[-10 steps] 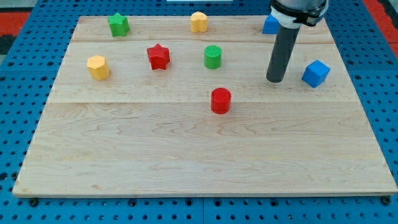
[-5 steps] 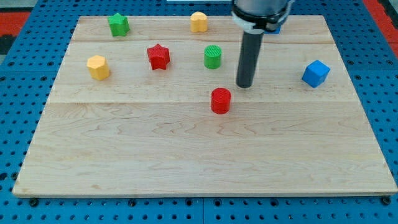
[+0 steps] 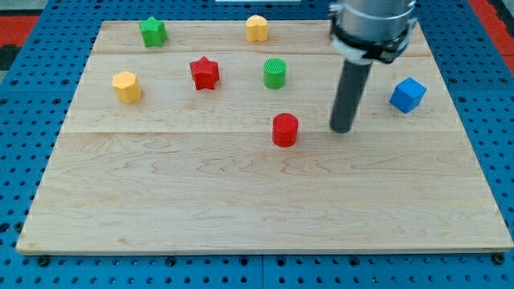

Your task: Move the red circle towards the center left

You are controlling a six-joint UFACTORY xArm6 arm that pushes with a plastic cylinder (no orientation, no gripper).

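Observation:
The red circle (image 3: 285, 129), a short red cylinder, stands near the middle of the wooden board (image 3: 241, 201). My tip (image 3: 343, 129) rests on the board to the right of the red circle, level with it and a clear gap away. The dark rod rises from it towards the view's top right.
A red star (image 3: 205, 73), a green cylinder (image 3: 275, 73) and a yellow hexagon (image 3: 126, 86) stand in the upper half. A green star (image 3: 152, 31) and a yellow block (image 3: 256, 28) stand at the top edge. A blue cube (image 3: 407, 95) stands at the right.
My tip swung left to just above-right of the red circle, then moved right and down to sit level with it. No block has moved.

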